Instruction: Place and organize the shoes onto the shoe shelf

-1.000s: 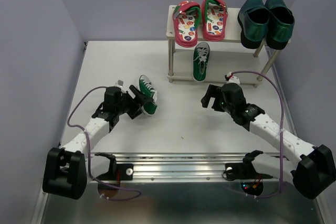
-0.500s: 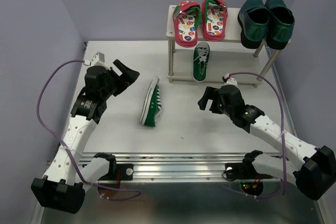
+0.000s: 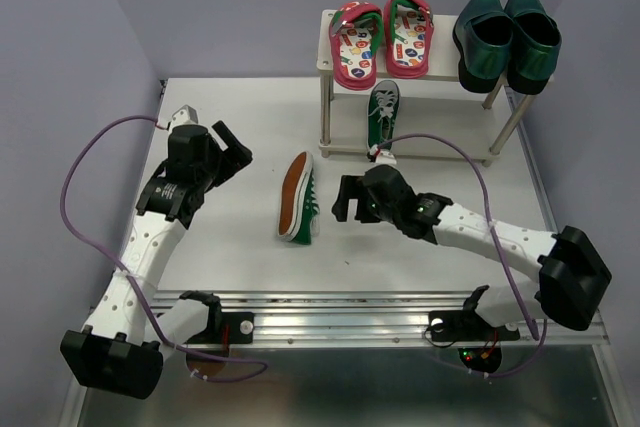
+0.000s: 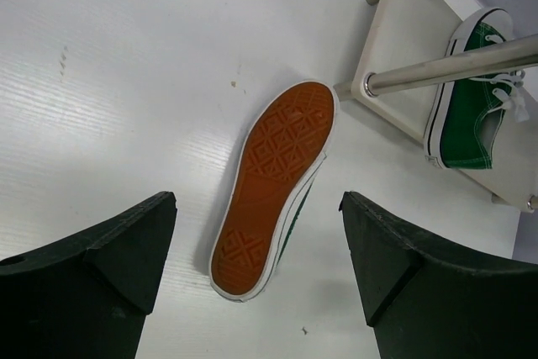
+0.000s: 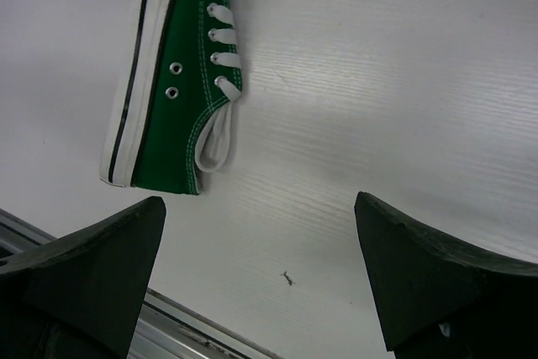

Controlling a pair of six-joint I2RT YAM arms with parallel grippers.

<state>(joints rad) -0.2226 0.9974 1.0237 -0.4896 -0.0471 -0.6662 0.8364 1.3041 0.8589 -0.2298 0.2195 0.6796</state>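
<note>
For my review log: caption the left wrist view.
Open left gripper over green sneaker on its side, sole showing, near shoe shelf.

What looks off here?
One green sneaker lies tipped on its side on the table, orange sole showing, in front of the shoe shelf; its mate stands upright on the lower tier.

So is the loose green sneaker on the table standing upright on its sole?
No, the green white-laced sneaker lies on its side, orange sole showing.
</note>
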